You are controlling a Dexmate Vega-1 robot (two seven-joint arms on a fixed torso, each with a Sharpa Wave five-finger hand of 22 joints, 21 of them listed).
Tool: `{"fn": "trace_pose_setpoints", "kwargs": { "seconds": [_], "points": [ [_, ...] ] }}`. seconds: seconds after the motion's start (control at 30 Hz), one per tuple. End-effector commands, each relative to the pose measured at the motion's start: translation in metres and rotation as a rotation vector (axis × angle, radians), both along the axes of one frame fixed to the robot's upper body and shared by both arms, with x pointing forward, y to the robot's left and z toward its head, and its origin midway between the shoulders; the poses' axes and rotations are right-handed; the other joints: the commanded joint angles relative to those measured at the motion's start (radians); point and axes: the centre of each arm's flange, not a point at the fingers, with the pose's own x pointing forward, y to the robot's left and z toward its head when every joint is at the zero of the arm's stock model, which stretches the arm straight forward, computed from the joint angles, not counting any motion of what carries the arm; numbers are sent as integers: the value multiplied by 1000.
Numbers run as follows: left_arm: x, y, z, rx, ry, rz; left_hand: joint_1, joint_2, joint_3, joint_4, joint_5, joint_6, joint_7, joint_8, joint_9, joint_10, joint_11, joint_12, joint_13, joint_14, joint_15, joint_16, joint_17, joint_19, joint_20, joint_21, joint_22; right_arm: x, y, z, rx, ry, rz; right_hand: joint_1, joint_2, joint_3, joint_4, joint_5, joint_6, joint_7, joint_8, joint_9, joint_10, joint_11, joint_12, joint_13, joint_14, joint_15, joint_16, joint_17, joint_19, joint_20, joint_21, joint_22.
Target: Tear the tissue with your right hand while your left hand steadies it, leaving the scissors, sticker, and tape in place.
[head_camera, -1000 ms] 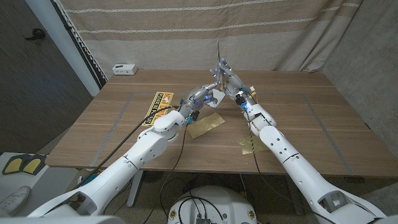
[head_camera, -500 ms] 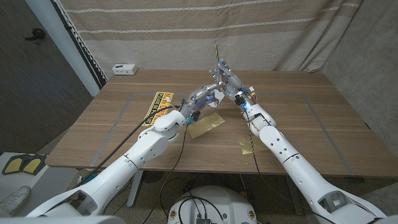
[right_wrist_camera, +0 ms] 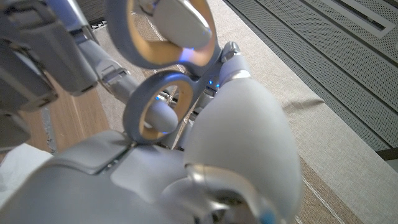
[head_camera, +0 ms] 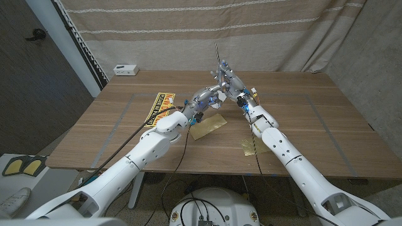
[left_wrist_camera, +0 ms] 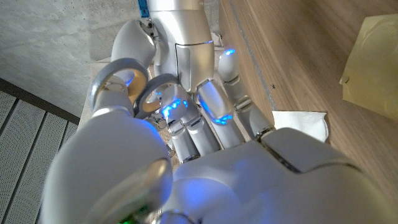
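Note:
My right hand [head_camera: 231,85] is raised over the far middle of the table and grips the grey-handled scissors [head_camera: 219,61], blade pointing up. In the right wrist view its fingers pass through the scissors' rings [right_wrist_camera: 132,112]. My left hand [head_camera: 204,97] reaches up against the right hand, its fingers close to the handles [left_wrist_camera: 102,87]. A corner of the white tissue [left_wrist_camera: 305,123] peeks out beside the left hand, low by the wood; whether the hand holds it is hidden. The yellow and black sticker [head_camera: 160,108] lies flat to the left of both hands.
A tan sheet [head_camera: 208,125] lies just in front of the hands, also seen in the left wrist view [left_wrist_camera: 373,62]. A smaller gold piece [head_camera: 249,145] lies under my right forearm. A small white box [head_camera: 125,69] sits at the back left corner. A curtain hangs behind.
The scissors' blade has leaned slightly to the left. My left hand has barely moved against the right hand, and about as much of the white tissue shows as before.

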Motion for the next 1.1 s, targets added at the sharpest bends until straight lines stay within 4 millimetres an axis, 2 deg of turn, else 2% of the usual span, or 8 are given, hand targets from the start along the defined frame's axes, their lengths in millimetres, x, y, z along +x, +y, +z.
{"fn": "trace_pose_setpoints", "kwargs": {
  "seconds": [0.03, 0.1, 0.33, 0.5, 0.63, 0.73, 0.9, 1.1],
  "points": [
    [-2, -2, 0, -4, -8, -10, -13, -24, -9, 10, 0, 1, 1, 0, 1, 8, -1, 13, 4, 7, 1, 12, 4, 2, -118, 10, 6, -1, -1, -1, -6, -3, -17, 70, 72, 15, 7, 4, 13, -3, -5, 5, 17, -10, 8, 3, 17, -75, 2, 0, -4, -158, 7, 3],
    [-2, -2, 0, -4, -11, -9, -17, -27, -12, 11, 1, 0, 3, 0, 1, 8, -1, 13, 5, 7, 1, 13, 4, 2, -118, 12, 8, 0, 0, -2, -8, -2, -19, 70, 72, 15, 7, 4, 13, -4, -6, 6, 18, -10, 8, 3, 17, -75, 2, 0, -6, -158, 7, 3],
    [-3, -3, 0, -13, -22, -17, -71, -55, -57, 20, 4, -6, 13, -1, 2, 3, -2, 20, 12, 4, 1, 25, 5, -1, -117, 16, 19, 0, -2, -2, -5, 0, -26, 70, 72, 15, 7, 4, 15, -4, -8, 6, 18, -11, 7, 3, 18, -75, 2, -2, -9, -158, 8, 2],
    [-3, -4, 0, -20, -24, -21, -87, -60, -70, 22, 5, -6, 13, -1, 2, 1, -1, 20, 11, 3, 2, 27, 5, -5, -117, 13, 19, 1, -3, -2, -5, 1, -26, 70, 72, 15, 7, 4, 17, -4, -9, 6, 19, -11, 6, 3, 18, -75, 1, -3, -10, -158, 9, 2],
    [-3, -5, 0, -27, -21, -23, -102, -56, -95, 20, 12, -1, 11, 3, 1, -2, -1, 17, 5, 0, 1, 33, 5, -3, -119, 11, 19, 2, -3, -4, -5, 5, -24, 70, 71, 15, 6, 4, 17, -4, -12, 6, 19, -11, 5, 3, 19, -75, 2, -2, -11, -158, 10, 2],
    [-3, -5, 0, -29, -19, -24, -86, -40, -95, 12, 19, 12, 5, 7, 1, 0, -1, 15, -2, 0, 0, 35, 5, -3, -121, 6, 14, 2, -3, -4, -6, 6, -25, 70, 71, 15, 6, 4, 17, -4, -13, 6, 20, -11, 5, 3, 19, -75, 2, -3, -12, -158, 11, 2],
    [-2, -6, 0, -32, -15, -23, -31, 1, -72, -2, 27, 33, -1, 9, 1, 13, -2, 23, 0, 2, 0, 37, 4, 6, -122, 4, 9, 3, -3, -4, -8, 6, -23, 70, 71, 15, 6, 4, 20, -5, -14, 6, 20, -11, 4, 3, 20, -75, 2, -4, -13, -157, 13, 1],
    [-2, -9, 0, -28, -11, -22, -1, 9, -62, -9, 26, 39, 6, 7, 0, 13, -2, 27, 3, 5, 0, 37, 4, 3, -121, 3, 9, 3, -1, -4, -13, 9, -18, 69, 72, 16, 6, 4, 19, -5, -18, 6, 20, -11, 3, 2, 23, -75, 4, -3, -14, -157, 15, 1]
  ]
}}
